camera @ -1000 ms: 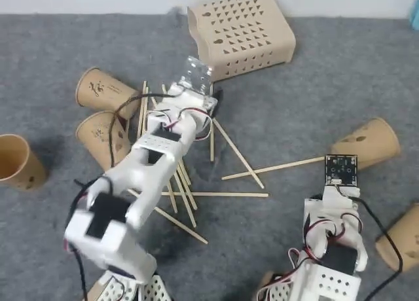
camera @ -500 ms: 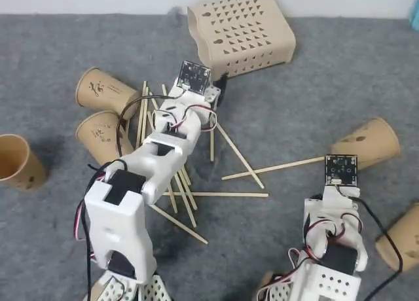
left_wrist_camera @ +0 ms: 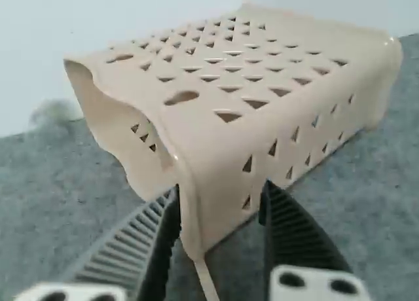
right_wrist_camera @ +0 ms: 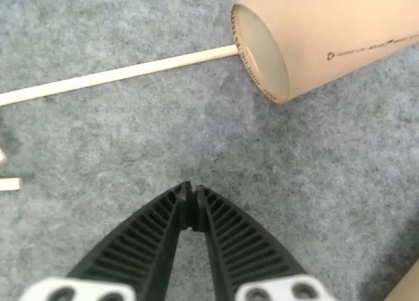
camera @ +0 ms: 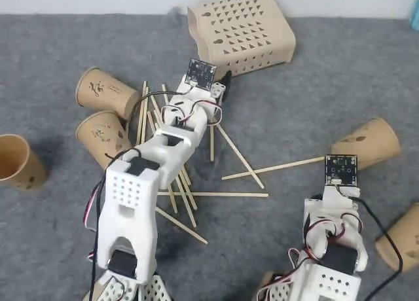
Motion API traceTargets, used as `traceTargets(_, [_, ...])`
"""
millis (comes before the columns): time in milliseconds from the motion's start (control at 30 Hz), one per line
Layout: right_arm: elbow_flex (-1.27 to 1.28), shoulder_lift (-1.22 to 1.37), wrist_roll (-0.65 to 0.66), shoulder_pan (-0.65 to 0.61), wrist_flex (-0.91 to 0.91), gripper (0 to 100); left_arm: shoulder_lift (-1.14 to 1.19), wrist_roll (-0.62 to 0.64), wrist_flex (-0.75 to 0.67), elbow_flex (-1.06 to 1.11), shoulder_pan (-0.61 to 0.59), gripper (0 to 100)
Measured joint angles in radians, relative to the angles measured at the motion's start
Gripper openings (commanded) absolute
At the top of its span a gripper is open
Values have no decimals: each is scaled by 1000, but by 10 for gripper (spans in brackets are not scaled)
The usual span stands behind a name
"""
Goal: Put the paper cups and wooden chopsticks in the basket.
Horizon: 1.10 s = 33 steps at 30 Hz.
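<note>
Left hand [left_wrist_camera: 220, 196] parted astride basket [left_wrist_camera: 262, 85] corner, inside unseen | right hand [right_wrist_camera: 191, 190] closed | nearby cup [right_wrist_camera: 314, 33] empty

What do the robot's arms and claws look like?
Both arms, the left arm and the right arm, are blocky white plastic with black motors and thin red, black and white wires. Each wrist carries a small black square camera board. The left claw and the right claw have black ribbed fingers, white at the base.
</note>
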Motion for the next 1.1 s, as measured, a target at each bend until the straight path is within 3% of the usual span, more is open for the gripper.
traceTargets(600, [0,-2,0,0,0,8,161,3,-14,-239,48,194])
traceTargets(700, [0,-2,0,0,0,8,163,0,-44,-241,63,148])
traceTargets(833, [0,-2,0,0,0,8,163,3,-89,-241,121,10])
traceTargets(1100, [0,-2,0,0,0,8,163,6,-98,-249,199,12])
